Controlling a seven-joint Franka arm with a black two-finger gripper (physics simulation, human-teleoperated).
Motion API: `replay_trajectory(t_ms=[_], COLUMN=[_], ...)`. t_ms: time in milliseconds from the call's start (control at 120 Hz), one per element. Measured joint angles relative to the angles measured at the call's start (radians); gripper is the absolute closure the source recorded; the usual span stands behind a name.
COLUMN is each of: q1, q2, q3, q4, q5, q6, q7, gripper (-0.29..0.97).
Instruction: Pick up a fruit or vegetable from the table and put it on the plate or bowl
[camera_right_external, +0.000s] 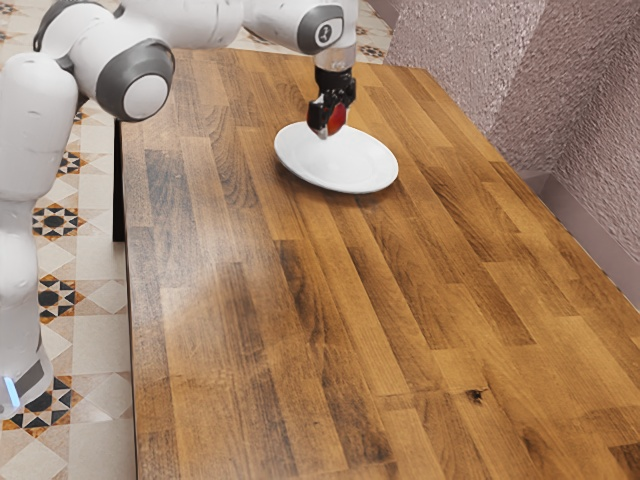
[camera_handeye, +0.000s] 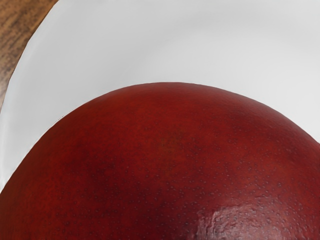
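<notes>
A dark red round fruit (camera_right_external: 337, 118) sits between the black fingers of my gripper (camera_right_external: 330, 122), which is shut on it from two sides. The hand hangs just above the far left part of the white plate (camera_right_external: 345, 163) on the wooden table. In the wrist view the red fruit (camera_handeye: 170, 170) bulges large right under the hand, with the white plate (camera_handeye: 165, 45) spread beneath it and a sliver of table past the plate's rim. Whether the fruit touches the plate I cannot tell.
The wooden table (camera_right_external: 380, 320) stretches wide toward the front. A textured grey wall (camera_right_external: 560, 70) rises at the exterior view's right. Patterned floor tiles (camera_right_external: 70, 300) lie off the table's left edge, by the arm's base.
</notes>
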Motion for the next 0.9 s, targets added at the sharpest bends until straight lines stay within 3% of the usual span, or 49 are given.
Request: replay_trajectory(t_ms=[150, 208, 333, 617, 742, 775, 900], q1=[0.099, 0.105, 0.106, 0.096, -0.023, -0.085, -0.345], q2=[0.07, 0.081, 0.077, 0.052, -0.109, -0.168, -0.352], q3=[-0.101, -0.107, -0.111, -0.11, -0.046, -0.039, -0.236], q4=[0.095, 0.106, 0.111, 0.106, 0.023, 0.008, 0.002], q5=[-0.005, -0.006, -0.044, -0.074, -0.063, -0.024, 0.152], q6=[0.0, 0.0, 0.002, 0.004, 0.001, -0.016, -0.17], q7=[0.014, 0.021, 0.035, 0.056, 0.061, 0.046, -0.093], gripper=[0.31, 0.3, 0.14, 0.02, 0.01, 0.01, 0.0])
